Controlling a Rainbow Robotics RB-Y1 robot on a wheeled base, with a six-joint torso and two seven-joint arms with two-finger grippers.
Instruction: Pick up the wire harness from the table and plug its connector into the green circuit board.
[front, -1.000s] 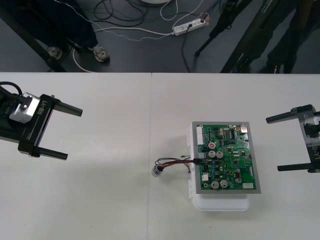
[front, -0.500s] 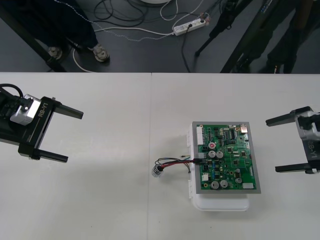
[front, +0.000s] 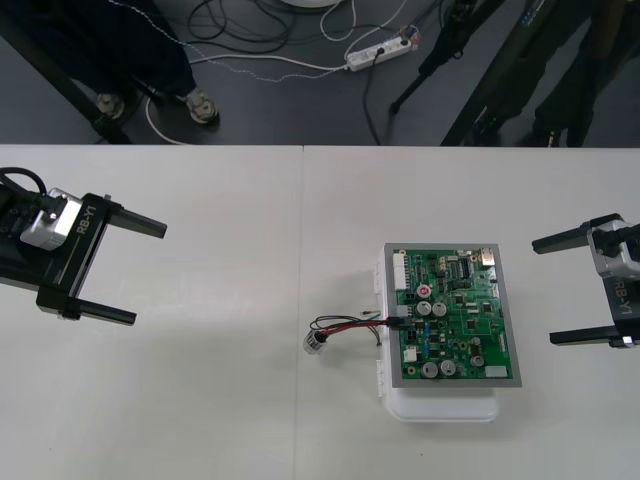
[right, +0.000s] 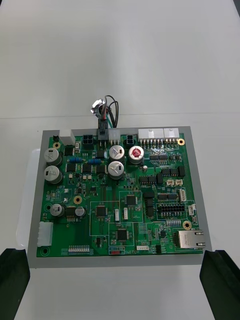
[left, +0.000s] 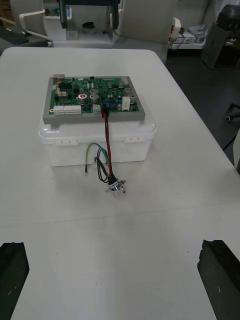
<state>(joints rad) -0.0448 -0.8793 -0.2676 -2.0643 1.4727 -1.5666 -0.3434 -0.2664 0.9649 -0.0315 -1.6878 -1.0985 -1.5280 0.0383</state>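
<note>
Left gripper (front: 150, 271): left side of table (front: 200, 400), fingers spread wide, empty. Wire harness (front: 345, 326): centre, socket (front: 315, 343) resting on the table, plug (front: 398, 318) seated in the left edge of the green circuit board (front: 455, 320). Right gripper (front: 543, 291): right side, spread wide, empty.

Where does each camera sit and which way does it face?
Front view: overhead, looking steeply down; left gripper and right gripper open at either side.
Left wrist view: on left arm, facing circuit board from its harness side; own fingers show.
Right wrist view: on right arm, facing board's opposite side; own fingers show.
Shared: board, harness.
</note>
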